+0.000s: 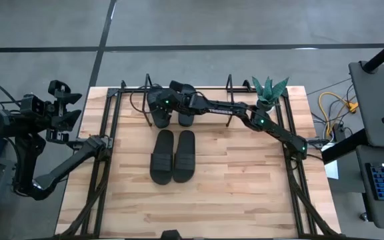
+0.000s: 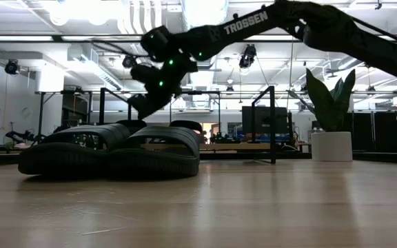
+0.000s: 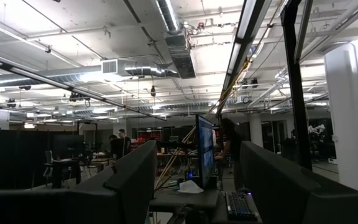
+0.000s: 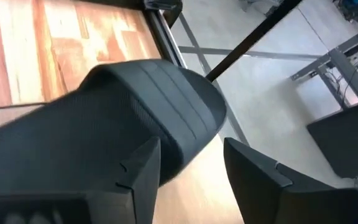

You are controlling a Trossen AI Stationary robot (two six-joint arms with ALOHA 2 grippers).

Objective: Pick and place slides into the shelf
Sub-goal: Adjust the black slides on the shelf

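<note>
Over the wooden table [image 1: 245,173], the right tool [image 1: 160,101] hangs parted (nothing gripped) above a shelved slide [image 1: 160,117].

The shelf [image 1: 205,90] board is largely covered in the high view by the right arm [image 1: 245,112] and two slides [image 1: 174,107]. Contact between the right pincer [image 1: 160,107] and the slide beneath cannot be told. In the right wrist view, that slide is cut off at the picture's edge.
</note>
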